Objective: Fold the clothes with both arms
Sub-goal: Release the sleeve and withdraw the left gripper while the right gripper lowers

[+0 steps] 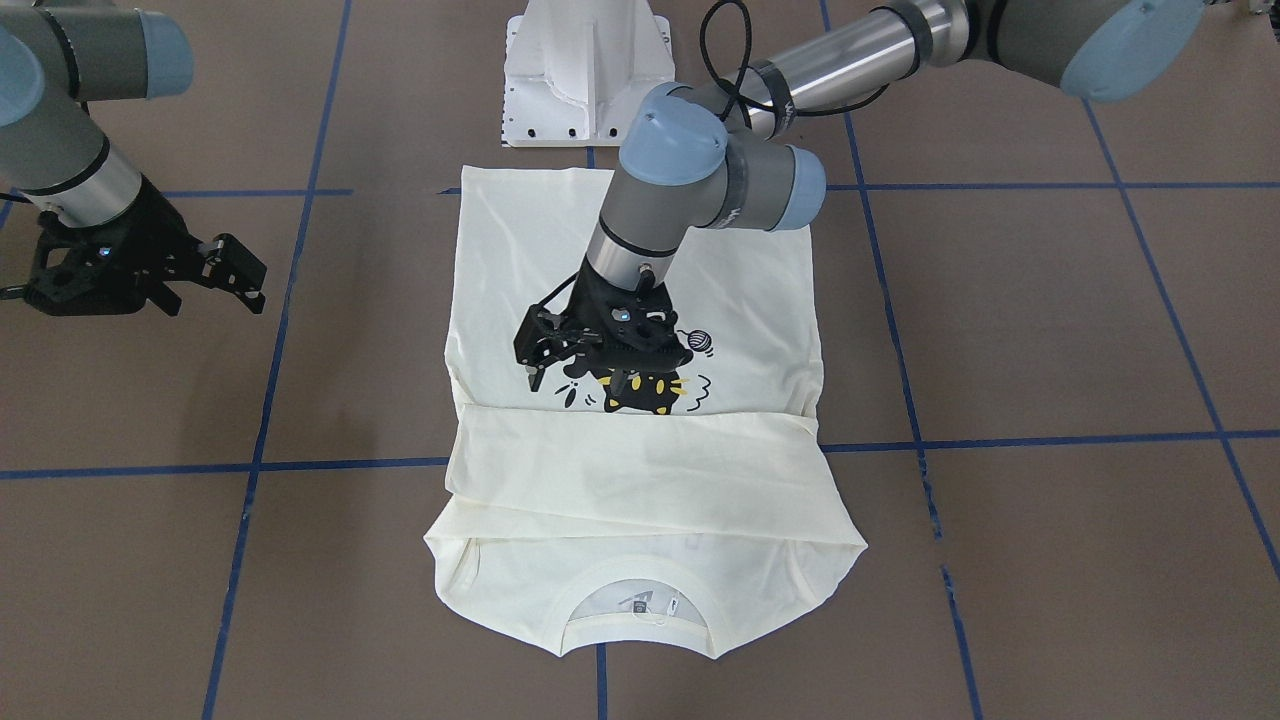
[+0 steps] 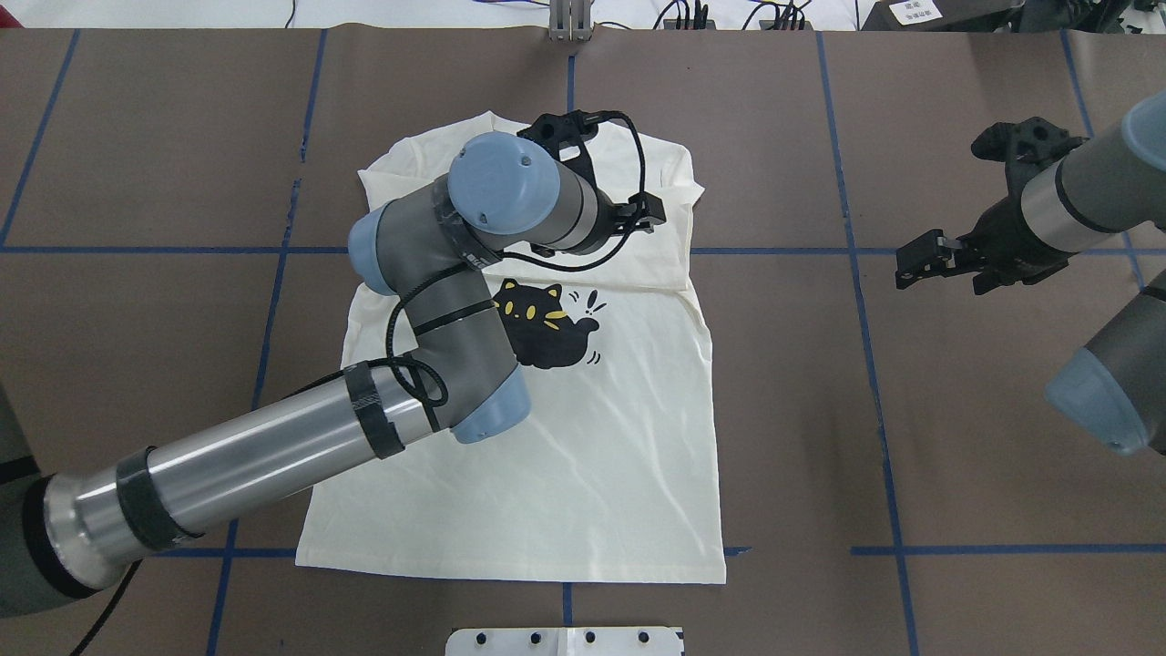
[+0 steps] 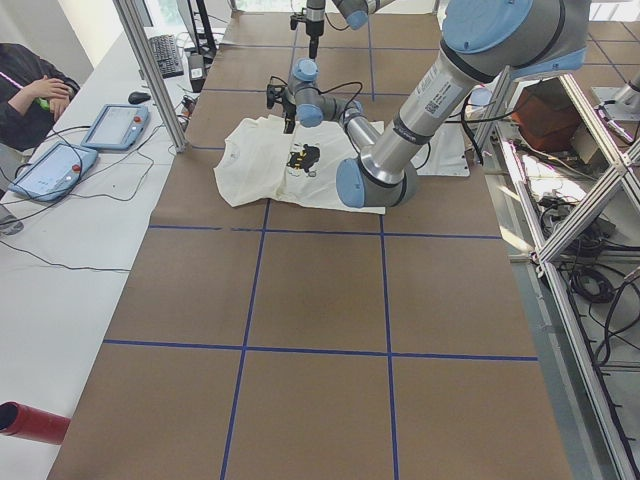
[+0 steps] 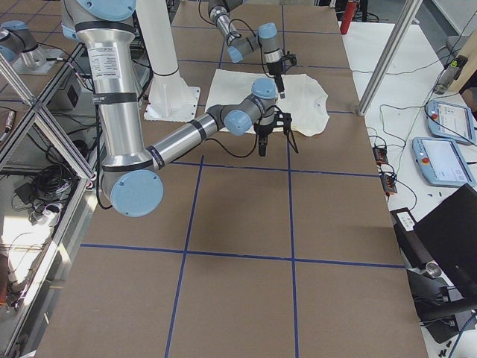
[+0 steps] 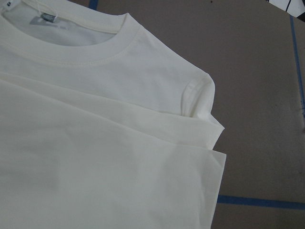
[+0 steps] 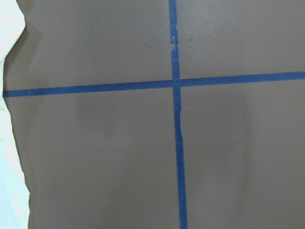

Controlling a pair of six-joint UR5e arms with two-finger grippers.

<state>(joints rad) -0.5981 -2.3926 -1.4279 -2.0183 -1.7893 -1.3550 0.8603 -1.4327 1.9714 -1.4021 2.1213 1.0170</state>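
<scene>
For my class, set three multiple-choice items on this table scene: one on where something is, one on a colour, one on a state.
1. Where is the left gripper?
A. Over bare table beside the shirt
B. Above the T-shirt, at the cat print
C. Beyond the table's edge

2. What colour is the cat print?
A. Red
B. Blue
C. Black with yellow marks

3. How does the T-shirt lie?
A. Flat, print up, with fabric folded across it near the collar
B. Bunched in a ball
C. Hanging in the air

Key:
1 B: the front-facing view shows the gripper right over the print.
2 C: the overhead view shows a black cat with yellow marks.
3 A: both fixed views show the shirt spread flat with a folded band by the collar.
</scene>
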